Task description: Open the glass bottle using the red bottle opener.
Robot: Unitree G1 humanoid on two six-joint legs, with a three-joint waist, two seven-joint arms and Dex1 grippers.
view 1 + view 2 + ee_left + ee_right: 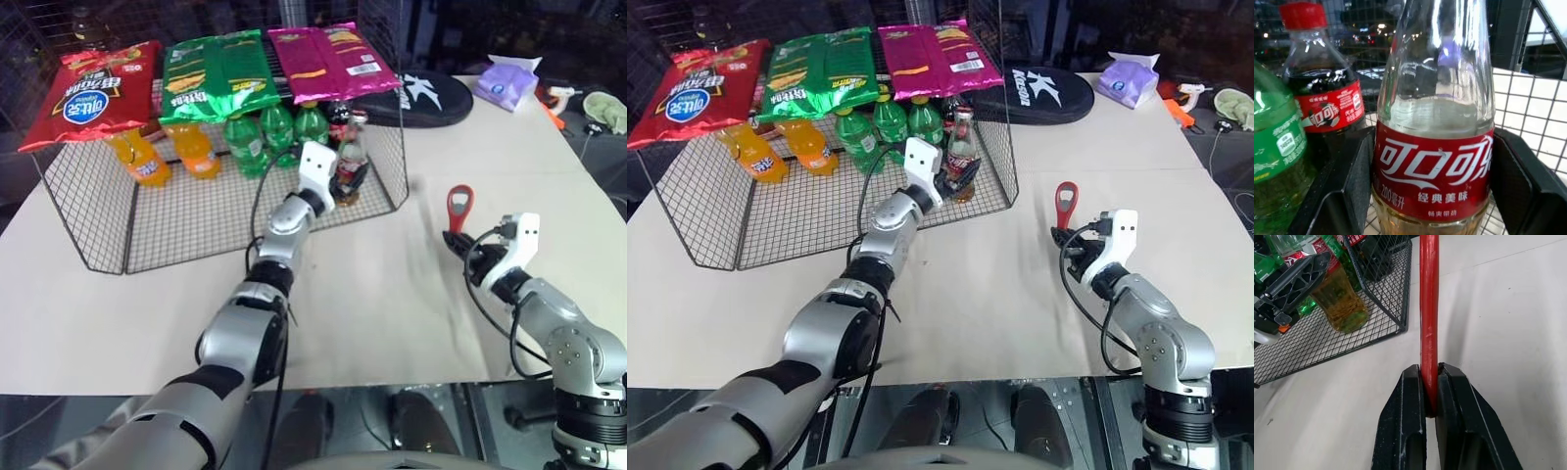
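The glass bottle (350, 162) stands upright at the front right corner of a wire basket (88, 215). It is clear, with amber drink at the bottom, a red label band (1435, 171) and a crown cap. My left gripper (955, 168) reaches into the basket, and its black fingers (1359, 181) press against both sides of the label. My right gripper (457, 238) hovers over the table to the right, shut on the handle of the red bottle opener (459, 206). The opener stands upright with its loop head on top, and its handle (1429, 308) rises from between the closed fingers.
Beside the glass bottle stand a dark cola bottle (1327, 103), green bottles (260, 137) and orange bottles (147, 162). Red, green and magenta snack bags (217, 73) lie on the basket's top. A black case (431, 96) and a tissue pack (507, 83) sit at the far right. The beige table (392, 294) lies between my arms.
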